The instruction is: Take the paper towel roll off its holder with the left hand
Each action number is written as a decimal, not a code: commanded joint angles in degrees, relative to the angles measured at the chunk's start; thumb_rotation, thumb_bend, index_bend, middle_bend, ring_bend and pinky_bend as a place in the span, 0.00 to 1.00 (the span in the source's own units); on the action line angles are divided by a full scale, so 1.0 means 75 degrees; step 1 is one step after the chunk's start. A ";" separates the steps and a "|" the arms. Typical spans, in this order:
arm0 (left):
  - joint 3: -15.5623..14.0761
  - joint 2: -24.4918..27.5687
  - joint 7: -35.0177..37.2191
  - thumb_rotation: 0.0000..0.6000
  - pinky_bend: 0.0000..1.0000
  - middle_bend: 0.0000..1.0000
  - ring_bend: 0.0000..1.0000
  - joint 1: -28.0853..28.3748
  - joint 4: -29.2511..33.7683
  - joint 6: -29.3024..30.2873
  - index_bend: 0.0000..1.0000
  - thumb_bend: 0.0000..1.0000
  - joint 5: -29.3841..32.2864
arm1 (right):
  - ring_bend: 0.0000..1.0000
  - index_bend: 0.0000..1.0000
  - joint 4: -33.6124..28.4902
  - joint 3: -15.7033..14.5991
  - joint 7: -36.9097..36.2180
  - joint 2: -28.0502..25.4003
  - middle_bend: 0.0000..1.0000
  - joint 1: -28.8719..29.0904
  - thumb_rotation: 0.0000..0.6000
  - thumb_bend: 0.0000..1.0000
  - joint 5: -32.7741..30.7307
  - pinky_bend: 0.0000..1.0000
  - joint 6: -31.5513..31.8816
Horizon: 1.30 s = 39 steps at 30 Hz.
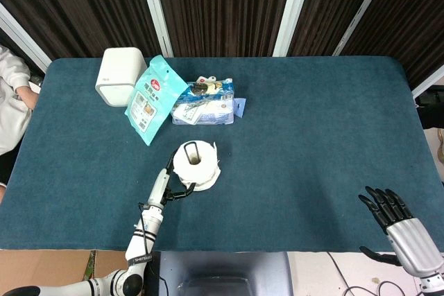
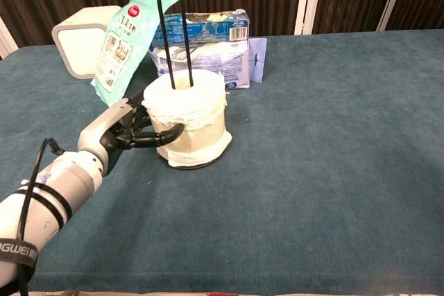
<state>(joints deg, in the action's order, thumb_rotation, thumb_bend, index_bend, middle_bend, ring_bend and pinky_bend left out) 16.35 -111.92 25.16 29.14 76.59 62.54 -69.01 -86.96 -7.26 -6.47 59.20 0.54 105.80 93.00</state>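
The white paper towel roll (image 2: 193,121) stands upright on its holder, whose black wire loop (image 2: 174,25) rises out of the core. A dark base edge shows under the roll. My left hand (image 2: 133,129) wraps the roll's left side, thumb across the front and fingers behind it. From the head view the roll (image 1: 197,164) sits near the table's front middle with my left hand (image 1: 171,185) against it. My right hand (image 1: 401,230) hangs open past the table's front right edge, fingers spread, holding nothing.
A white box (image 2: 83,50), a teal snack bag (image 2: 126,41) and a blue tissue pack (image 2: 206,48) stand just behind the roll. A person in white (image 1: 12,102) sits at the table's left edge. The blue cloth table (image 1: 319,136) stretches to the right.
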 commanded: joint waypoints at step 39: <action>0.2922 0.0956 -0.2350 1.00 0.90 0.86 0.84 0.0374 0.3591 0.2447 0.80 0.71 0.0038 | 0.00 0.00 0.0119 -0.0078 -0.0365 -0.0186 0.00 -0.0010 1.00 0.06 0.0118 0.00 0.0125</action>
<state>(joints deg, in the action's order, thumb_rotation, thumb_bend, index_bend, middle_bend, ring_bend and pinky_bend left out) 36.97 -106.05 8.38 31.63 102.17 80.67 -70.07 -86.07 -7.85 -9.21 57.81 0.46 106.69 93.93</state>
